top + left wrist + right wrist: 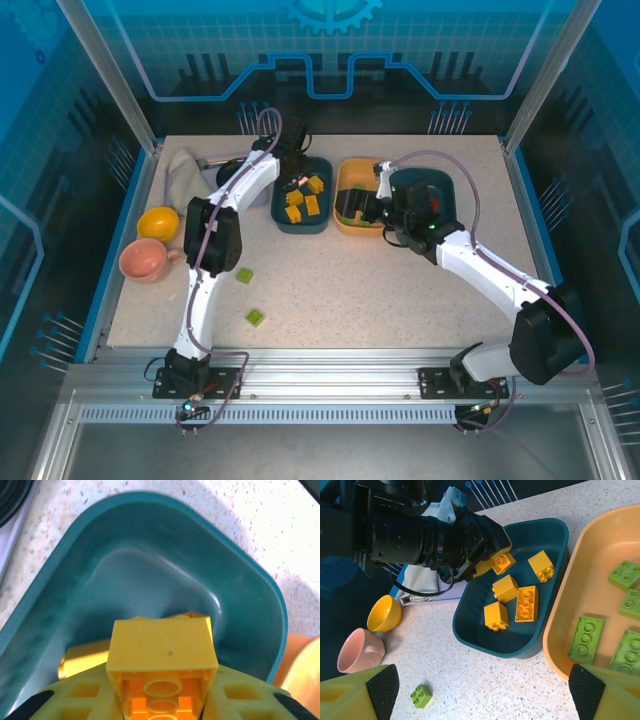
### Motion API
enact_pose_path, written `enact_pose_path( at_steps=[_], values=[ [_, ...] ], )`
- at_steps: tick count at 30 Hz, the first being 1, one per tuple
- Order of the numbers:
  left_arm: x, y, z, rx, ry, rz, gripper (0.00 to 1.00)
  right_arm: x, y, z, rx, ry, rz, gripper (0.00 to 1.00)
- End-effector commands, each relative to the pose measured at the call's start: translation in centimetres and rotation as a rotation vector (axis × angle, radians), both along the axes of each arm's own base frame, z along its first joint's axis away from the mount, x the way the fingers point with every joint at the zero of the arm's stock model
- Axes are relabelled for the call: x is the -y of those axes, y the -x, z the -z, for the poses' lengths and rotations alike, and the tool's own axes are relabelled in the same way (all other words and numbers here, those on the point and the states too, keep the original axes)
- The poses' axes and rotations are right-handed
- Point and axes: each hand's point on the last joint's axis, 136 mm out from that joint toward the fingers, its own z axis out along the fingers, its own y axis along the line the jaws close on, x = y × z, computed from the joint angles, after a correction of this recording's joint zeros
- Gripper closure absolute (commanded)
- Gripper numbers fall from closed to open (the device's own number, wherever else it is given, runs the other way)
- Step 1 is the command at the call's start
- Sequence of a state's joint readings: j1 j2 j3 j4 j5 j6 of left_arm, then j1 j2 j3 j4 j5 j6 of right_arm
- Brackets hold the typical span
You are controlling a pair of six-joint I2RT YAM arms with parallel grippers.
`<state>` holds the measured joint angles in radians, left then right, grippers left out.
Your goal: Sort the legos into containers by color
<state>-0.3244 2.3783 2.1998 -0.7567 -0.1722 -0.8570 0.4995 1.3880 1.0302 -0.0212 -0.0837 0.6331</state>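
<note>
Speckled table [330, 290] under a blue-lit frame. At its left edge sit a yellow bowl [158, 222] and pink cup [145, 260]; 2 green legos [244, 274] lie on open tabletop. The left gripper [496, 560] clamps a yellow brick [161, 650] over the teal tray [464, 627] — 4 yellow bricks [506, 587] lie inside. The right gripper [352, 207] hangs spread wide over the adjoining orange-tan tray [590, 580], empty.

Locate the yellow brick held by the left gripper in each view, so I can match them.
Top external: yellow brick, small, in the left gripper over the teal tray's far half.
Left wrist: yellow brick bottom centre, underside facing the camera.
Right wrist: yellow brick upper centre, over the teal tray.
Shared landmark: the teal tray.
</note>
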Motion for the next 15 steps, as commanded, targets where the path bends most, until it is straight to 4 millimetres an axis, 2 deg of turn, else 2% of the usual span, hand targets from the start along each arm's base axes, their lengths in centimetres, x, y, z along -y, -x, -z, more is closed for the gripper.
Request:
enact_pose_path(
  at_steps=[1,9,12,15],
  values=[
    [-0.7,-1.7,0.0,0.031,-0.06,0.015,0.67,-0.1,-0.8,-2.1,0.029,-0.054,0.007,0.09],
    [-1.3,-1.4,3.0,-0.035,-0.1,0.0,0.65,0.1,-0.4,-0.8,-0.011,-0.056,0.008,0.08],
    [-1.4,-1.0,3.8,-0.059,-0.107,-0.001,0.65,0.0,-0.4,-1.0,-0.007,-0.066,0.006,0.08],
    [-1.4,-0.9,4.0,-0.068,-0.104,0.001,0.58,-0.1,-0.4,-1.4,0.006,-0.072,0.0,0.08]
  ],
)
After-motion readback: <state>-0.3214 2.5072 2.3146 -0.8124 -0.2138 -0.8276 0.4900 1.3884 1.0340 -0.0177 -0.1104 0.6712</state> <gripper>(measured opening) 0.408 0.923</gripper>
